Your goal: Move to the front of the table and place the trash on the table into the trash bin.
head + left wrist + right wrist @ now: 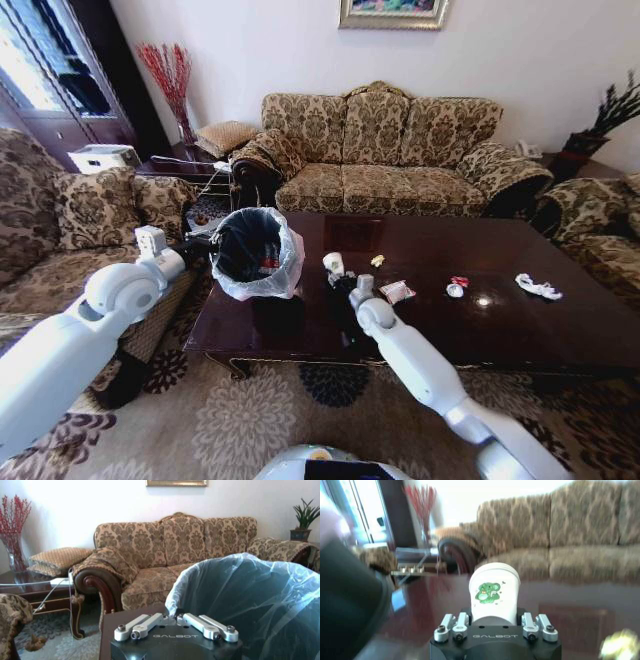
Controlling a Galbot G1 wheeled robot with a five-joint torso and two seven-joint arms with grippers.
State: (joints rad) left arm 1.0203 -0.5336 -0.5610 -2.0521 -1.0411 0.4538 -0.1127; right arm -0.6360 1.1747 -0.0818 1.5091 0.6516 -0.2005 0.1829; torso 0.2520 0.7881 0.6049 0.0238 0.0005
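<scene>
This is a home living room. A patterned sofa (pixel 385 150) and armchair (pixel 60 230) ring a dark coffee table (pixel 500 320) on a floral carpet (pixel 250 420). A framed picture (pixel 392 12) hangs above.

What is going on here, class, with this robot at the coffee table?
The robot is clearing trash. Its right gripper holds a white paper cup above the table. Its left gripper grips the bag-lined rim of the trash bin on the table's left end. Wrappers lie on the tabletop.
</scene>
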